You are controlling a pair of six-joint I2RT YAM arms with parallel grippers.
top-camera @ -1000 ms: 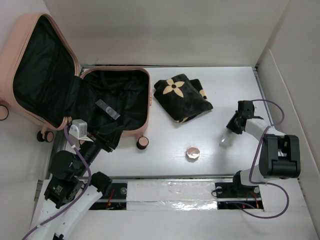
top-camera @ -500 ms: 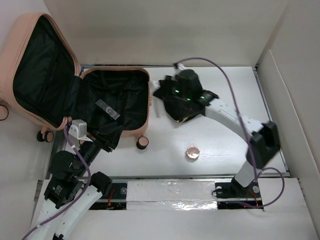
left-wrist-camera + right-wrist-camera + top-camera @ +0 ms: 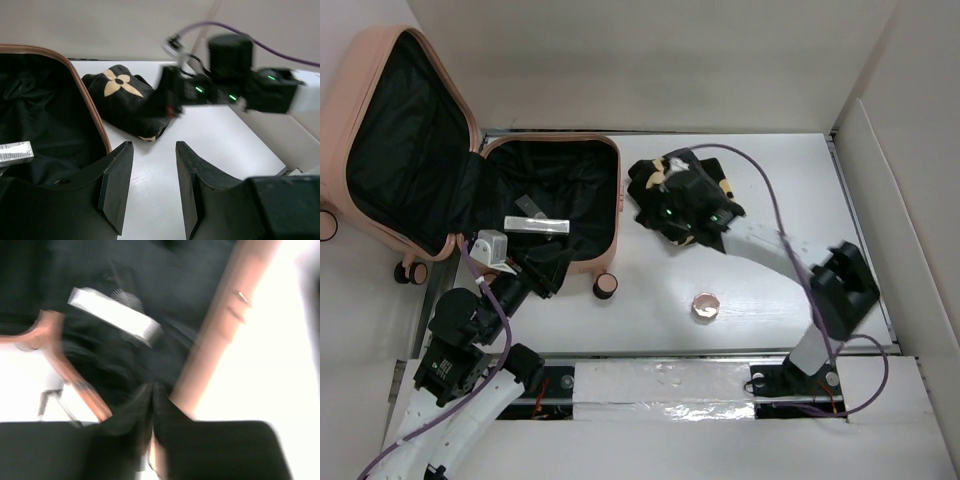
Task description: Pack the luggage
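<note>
The luggage (image 3: 338, 110) is standing open at the left end of the surface (image 3: 770, 180), its lid tipped back to the left and its black-lined tray lying flat, just where it was a second ago. Inside the tray a silver packet (image 3: 536, 225) is now showing level beside a slanted strip. The left tool (image 3: 150, 187) is hovering at the tray's near-right corner, jaws partly open as before and gripping nothing.

Just right of the tray, apart from its wall, the folded black cloth (image 3: 120, 95) with the tan flower is still resting on the surface. Here the real change is happening. The right arm, parked at the surface's right edge a second ago, is now stretching across to the cloth. The right tool (image 3: 152, 402) is going from partly open to jaws drawn almost together, seemingly empty above the cloth, though the wrist view is blurring too much to be sure. That is suggesting the packet has just been tossed into the luggage. The tray is lying near, directly left of the right tool, with its rim facing the fingertips. A small coppery round thing (image 3: 705, 305) is sitting nearer the arms, untouched.
</note>
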